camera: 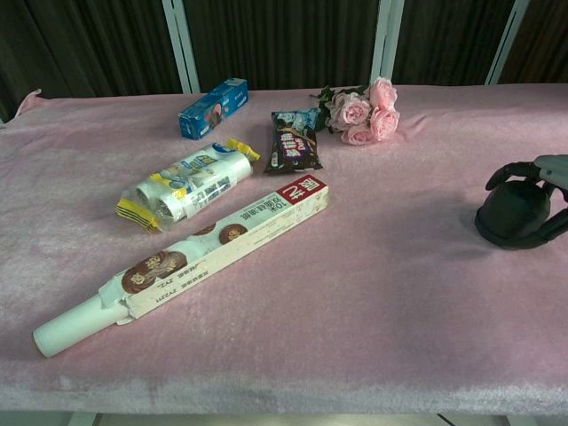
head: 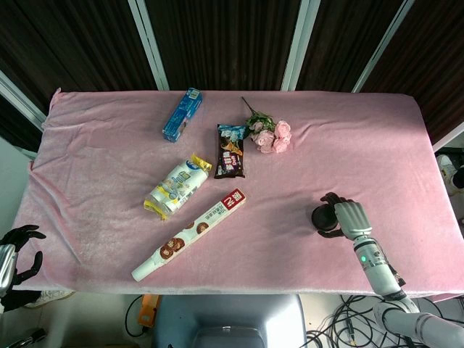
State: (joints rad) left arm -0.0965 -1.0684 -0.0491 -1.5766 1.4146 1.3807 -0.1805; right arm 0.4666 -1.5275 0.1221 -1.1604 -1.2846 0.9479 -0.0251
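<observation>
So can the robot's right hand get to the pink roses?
Probably yes. The right hand rests on the pink cloth with bare cloth between it and the pink roses. Nothing stands in that path, though whether the arm stretches far enough is uncertain.

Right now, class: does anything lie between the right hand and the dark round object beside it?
No. The right hand already has its fingers curled around the dark round object on the pink cloth; nothing visible separates them.
</observation>
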